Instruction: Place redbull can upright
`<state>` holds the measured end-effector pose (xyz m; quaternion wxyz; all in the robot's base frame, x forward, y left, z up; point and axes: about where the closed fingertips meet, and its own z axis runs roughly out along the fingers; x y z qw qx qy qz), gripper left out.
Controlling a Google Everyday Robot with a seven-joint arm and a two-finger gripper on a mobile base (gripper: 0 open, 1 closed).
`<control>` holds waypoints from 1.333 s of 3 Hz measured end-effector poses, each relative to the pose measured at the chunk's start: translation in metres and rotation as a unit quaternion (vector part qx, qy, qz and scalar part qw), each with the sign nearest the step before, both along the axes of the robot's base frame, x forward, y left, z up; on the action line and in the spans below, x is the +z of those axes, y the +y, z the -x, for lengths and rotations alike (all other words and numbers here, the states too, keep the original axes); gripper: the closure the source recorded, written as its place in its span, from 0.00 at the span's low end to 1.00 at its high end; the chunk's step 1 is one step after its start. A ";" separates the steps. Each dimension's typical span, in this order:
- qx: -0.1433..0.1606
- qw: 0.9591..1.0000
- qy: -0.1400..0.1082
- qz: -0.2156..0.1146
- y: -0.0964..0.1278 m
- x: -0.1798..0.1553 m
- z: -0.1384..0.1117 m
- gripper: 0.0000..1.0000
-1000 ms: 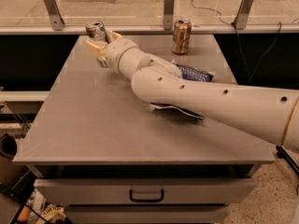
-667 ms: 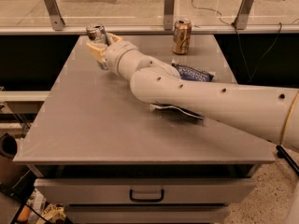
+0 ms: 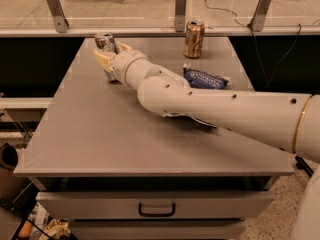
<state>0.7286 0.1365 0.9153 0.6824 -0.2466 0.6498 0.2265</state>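
Observation:
The redbull can, slim and silver with a shiny top, stands upright at the far left of the grey table. My gripper is around it, with cream fingers on either side of the can's body. The fingers look closed on the can. The gripper hides the can's lower part, so I cannot tell if its base rests on the table. My white arm reaches in from the right across the table.
A wider gold-brown can stands upright at the table's far edge. A blue snack bag lies behind the arm. A glass rail with metal posts runs behind the table. A drawer is below the front edge.
The gripper and the can have shifted slightly lower. The gold-brown can and the blue bag have not moved.

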 end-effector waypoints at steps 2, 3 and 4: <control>0.008 1.000 -0.004 -0.021 0.006 -0.016 -0.001 1.00; 0.009 1.000 -0.004 -0.022 0.006 -0.015 -0.001 1.00; 0.009 1.000 -0.004 -0.022 0.006 -0.013 -0.001 1.00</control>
